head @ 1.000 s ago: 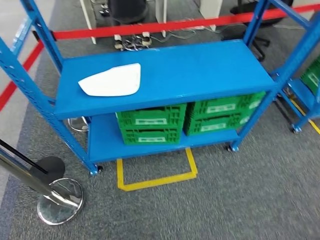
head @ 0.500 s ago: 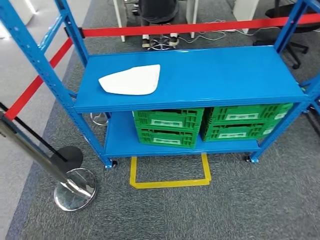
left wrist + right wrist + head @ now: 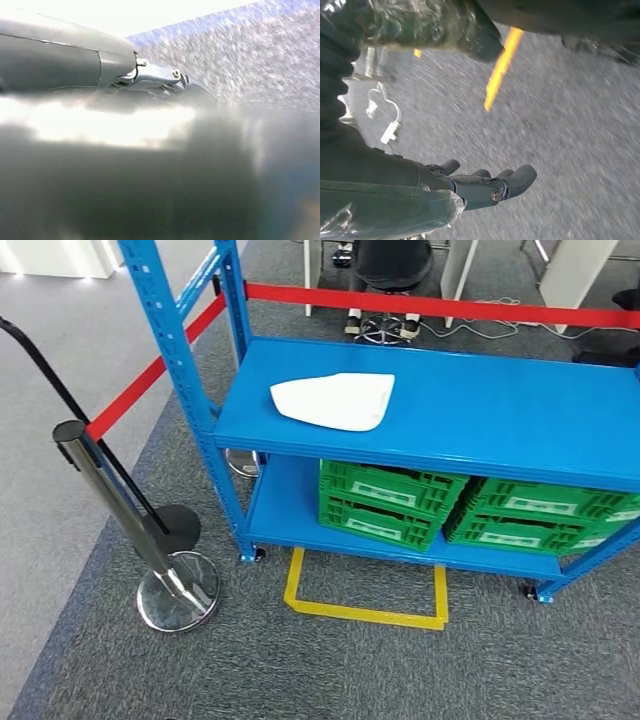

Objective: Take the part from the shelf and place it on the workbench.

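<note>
Standing before the blue shelf (image 3: 468, 410), it is eyeing the white part (image 3: 333, 401), the right hand (image 3: 486, 185) hanging released over carpet, the left hand's (image 3: 158, 82) state being impossible to tell, and a reach toward the part is looking like the next move.

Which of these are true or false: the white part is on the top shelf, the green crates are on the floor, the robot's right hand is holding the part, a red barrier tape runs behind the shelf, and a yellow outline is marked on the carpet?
1. The white part lies on the top shelf. True.
2. The green crates stand on the floor. False: they sit on the lower shelf.
3. The right hand holds the part. False: it holds nothing and hangs over the grey carpet.
4. A red barrier tape runs behind the shelf. True.
5. A yellow outline is marked on the carpet. True.
</note>
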Robot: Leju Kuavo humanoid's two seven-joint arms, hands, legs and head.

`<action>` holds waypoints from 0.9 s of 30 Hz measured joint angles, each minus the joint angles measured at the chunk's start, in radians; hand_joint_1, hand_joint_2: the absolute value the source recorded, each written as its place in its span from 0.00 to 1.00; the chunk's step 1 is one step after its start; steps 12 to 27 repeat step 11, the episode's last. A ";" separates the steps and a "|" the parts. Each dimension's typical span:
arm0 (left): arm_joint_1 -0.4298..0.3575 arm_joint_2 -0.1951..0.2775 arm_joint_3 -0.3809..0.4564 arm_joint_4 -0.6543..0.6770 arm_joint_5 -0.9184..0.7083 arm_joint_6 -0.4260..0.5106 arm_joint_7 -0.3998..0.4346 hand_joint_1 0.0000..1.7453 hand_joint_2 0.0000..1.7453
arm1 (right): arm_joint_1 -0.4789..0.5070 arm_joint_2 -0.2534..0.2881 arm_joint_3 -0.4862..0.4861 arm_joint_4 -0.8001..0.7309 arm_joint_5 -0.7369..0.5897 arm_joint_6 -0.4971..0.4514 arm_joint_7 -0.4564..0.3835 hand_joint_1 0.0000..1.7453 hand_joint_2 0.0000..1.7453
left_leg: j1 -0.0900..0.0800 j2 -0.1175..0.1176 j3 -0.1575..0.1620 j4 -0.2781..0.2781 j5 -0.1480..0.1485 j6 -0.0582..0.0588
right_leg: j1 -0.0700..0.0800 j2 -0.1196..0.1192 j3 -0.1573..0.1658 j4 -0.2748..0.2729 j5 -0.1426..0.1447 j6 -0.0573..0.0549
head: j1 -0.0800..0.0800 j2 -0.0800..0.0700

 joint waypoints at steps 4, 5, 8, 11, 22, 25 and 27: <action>-0.001 -0.001 -0.004 0.000 -0.020 -0.014 -0.016 0.00 1.00 | 0.002 0.000 -0.005 0.002 -0.008 0.042 0.055 0.00 1.00 | 0.000 -0.024 0.005 0.001 -0.004 0.000 | -0.001 0.012 -0.065 0.089 0.010 0.005 | 0.001 0.000; -0.001 -0.001 -0.004 0.001 -0.022 -0.016 -0.018 0.00 1.00 | 0.001 0.000 -0.006 0.002 -0.007 0.045 0.062 0.00 1.00 | 0.000 -0.029 0.009 0.001 -0.006 -0.002 | -0.003 0.012 -0.039 0.024 0.053 0.004 | 0.001 0.000; -0.001 -0.001 -0.004 0.001 -0.023 -0.017 -0.019 0.00 1.00 | -0.003 0.000 -0.006 0.003 -0.006 0.047 0.069 0.00 1.00 | -0.004 -0.037 0.014 0.005 -0.014 -0.016 | -0.003 0.016 0.037 -0.139 0.118 -0.003 | 0.000 0.000; -0.001 0.000 -0.004 0.001 -0.024 -0.017 -0.020 0.00 1.00 | -0.005 0.000 -0.006 0.003 -0.005 0.048 0.072 0.00 1.00 | -0.004 -0.038 0.013 0.006 -0.013 -0.026 | 0.001 0.017 0.044 -0.152 0.117 -0.016 | -0.001 0.000; -0.001 0.000 -0.004 0.001 -0.024 -0.017 -0.020 0.00 1.00 | -0.005 0.000 -0.006 0.003 -0.005 0.048 0.072 0.00 1.00 | -0.004 -0.038 0.013 0.006 -0.013 -0.026 | 0.001 0.017 0.044 -0.152 0.117 -0.016 | -0.001 0.000; -0.001 0.000 -0.004 0.001 -0.024 -0.017 -0.020 0.00 1.00 | -0.005 0.000 -0.006 0.003 -0.005 0.048 0.072 0.00 1.00 | -0.004 -0.038 0.013 0.006 -0.013 -0.026 | 0.001 0.017 0.044 -0.152 0.117 -0.016 | -0.001 0.000; -0.001 0.000 -0.004 0.001 -0.024 -0.017 -0.020 0.00 1.00 | -0.005 0.000 -0.006 0.003 -0.005 0.048 0.072 0.00 1.00 | -0.004 -0.038 0.013 0.006 -0.013 -0.026 | 0.001 0.017 0.044 -0.152 0.117 -0.016 | -0.001 0.000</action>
